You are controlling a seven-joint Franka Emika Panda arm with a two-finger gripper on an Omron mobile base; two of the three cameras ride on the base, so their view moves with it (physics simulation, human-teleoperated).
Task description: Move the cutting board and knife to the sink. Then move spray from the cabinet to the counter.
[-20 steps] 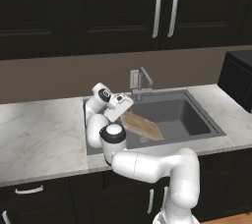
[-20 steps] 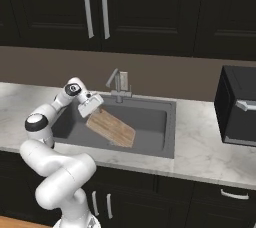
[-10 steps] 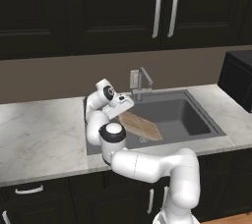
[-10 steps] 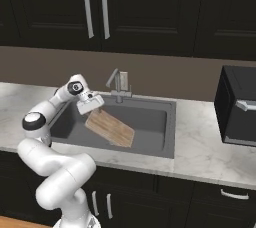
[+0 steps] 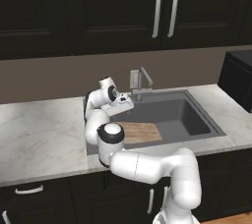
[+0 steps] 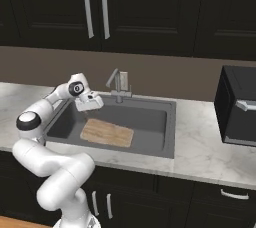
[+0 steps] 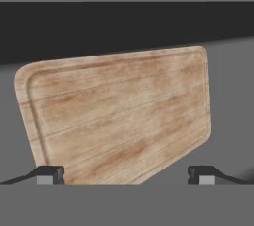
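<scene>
A light-brown, wood-grained cutting board [image 7: 119,118] lies in the dark-grey sink [image 5: 197,120], set in the white-grey marbled counter [image 5: 39,134].

I count one board [image 5: 139,132] in one sink [image 5: 197,130], with one faucet [image 5: 141,81] behind it. Above hang two cabinet handles [image 5: 165,8]. On my right stands one black microwave [image 6: 238,106], and I have one gripper [image 6: 91,103].

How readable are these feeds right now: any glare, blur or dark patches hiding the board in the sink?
Left base view: even, flat lighting, no glare; the cutting board lies clearly visible in the dark sink, partly hidden by the arm. Right base view: sharp enough, the board stands out, the upper cabinets are very dark. Hand view: soft, wood grain still readable, a black band across the top, the open gripper at the bottom edge.
</scene>
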